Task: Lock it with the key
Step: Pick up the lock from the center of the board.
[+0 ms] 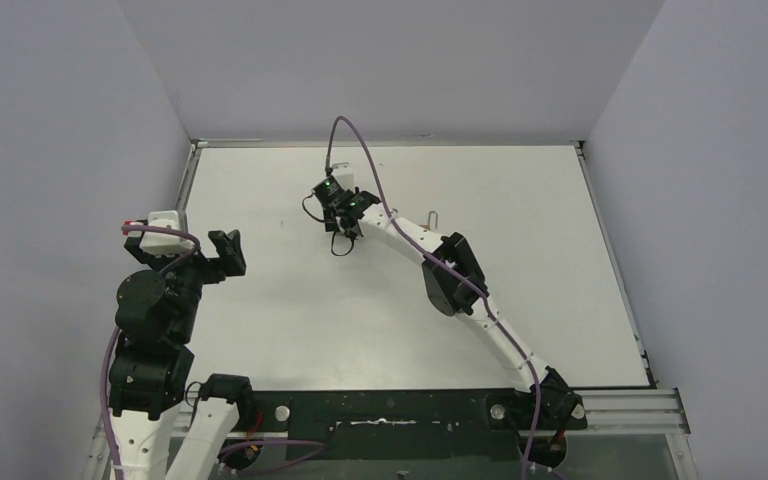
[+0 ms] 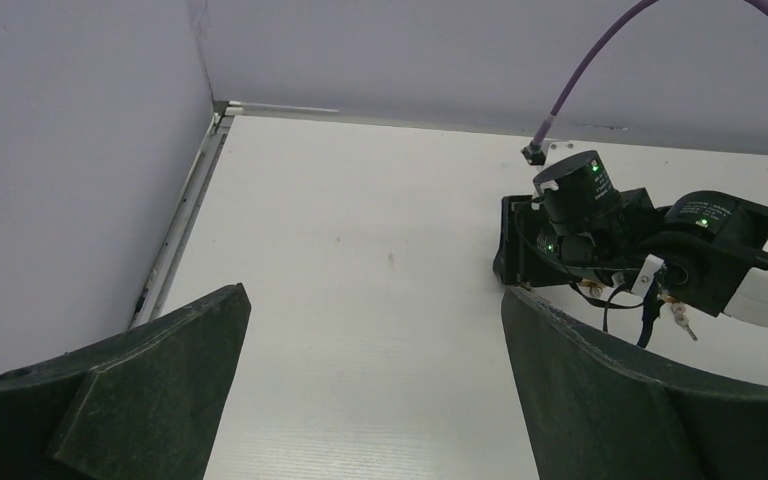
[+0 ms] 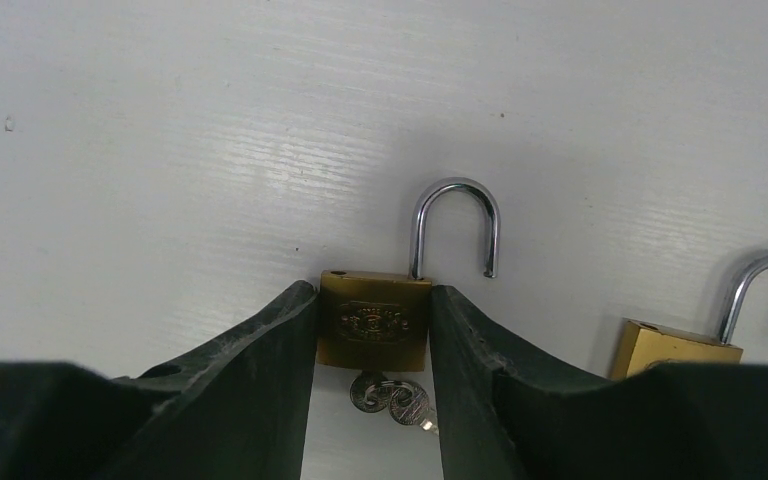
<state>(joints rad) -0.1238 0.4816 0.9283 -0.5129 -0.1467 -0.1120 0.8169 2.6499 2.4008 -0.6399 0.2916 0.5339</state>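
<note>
A brass padlock [image 3: 372, 325] lies flat on the white table. Its steel shackle [image 3: 455, 225] is swung open, with the free end out of the body. A key [image 3: 390, 395] sticks out of the lock's bottom, with a second key on the same ring. My right gripper [image 3: 372, 290] points down over the lock, and both fingers press against the sides of the brass body. From above, the right gripper [image 1: 338, 208] is at the table's middle back and hides the lock. My left gripper [image 1: 226, 250] hangs open and empty at the left, well away.
A second brass padlock [image 3: 675, 345] with a raised shackle lies just right of the held one, partly behind my right finger. Grey walls close in the table [image 1: 520, 300] on three sides. The right arm's purple cable [image 1: 360, 140] arches over the back.
</note>
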